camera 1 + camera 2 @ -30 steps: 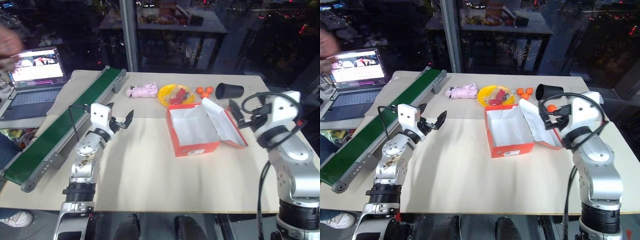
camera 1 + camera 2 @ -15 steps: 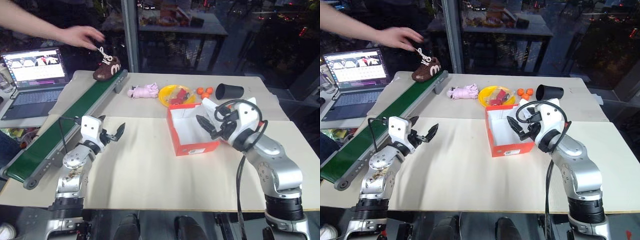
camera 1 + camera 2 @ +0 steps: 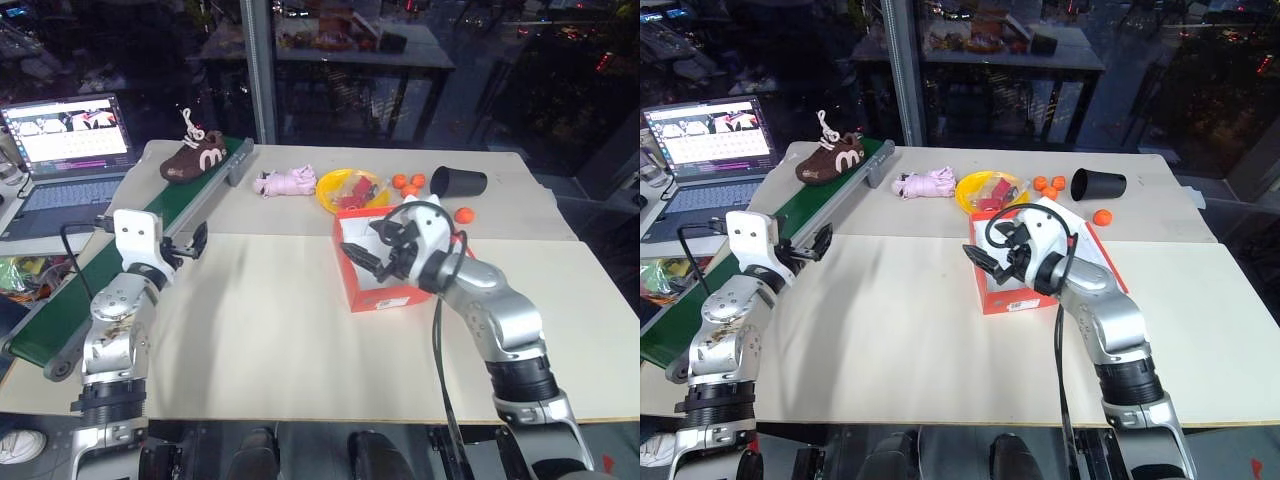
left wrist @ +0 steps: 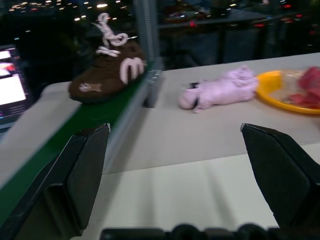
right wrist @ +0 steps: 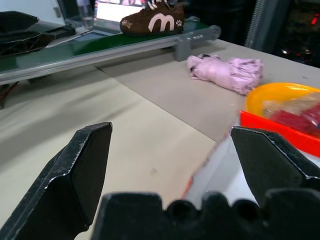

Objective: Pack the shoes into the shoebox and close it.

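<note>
One dark-brown shoe (image 3: pixel 193 160) with a cream side mark and cream laces lies on the far end of the green belt; it also shows ahead of my left gripper's fingers as the shoe (image 4: pixel 107 75). The red-orange shoebox (image 3: pixel 392 293) stands open at mid-table, white inside, its lid (image 3: pixel 1092 252) tipped back to the right. My right gripper (image 3: pixel 372 252) hovers open over the box's left part, pointing left, with nothing between its fingers. My left gripper (image 3: pixel 190 242) is open and empty beside the belt, well short of the shoe.
A green conveyor belt (image 3: pixel 120 250) runs along the table's left side, with a laptop (image 3: pixel 65 135) beyond it. Behind the box are a pale pink bundle (image 3: pixel 287 181), a yellow plate (image 3: pixel 335 192), orange balls (image 3: pixel 405 183) and a black cup (image 3: pixel 460 182).
A person's hand set a shoe on the belt's far end and withdrew; the shoe has travelled a little nearer. My right gripper swung left over the box. My left gripper shifted left toward the belt.
</note>
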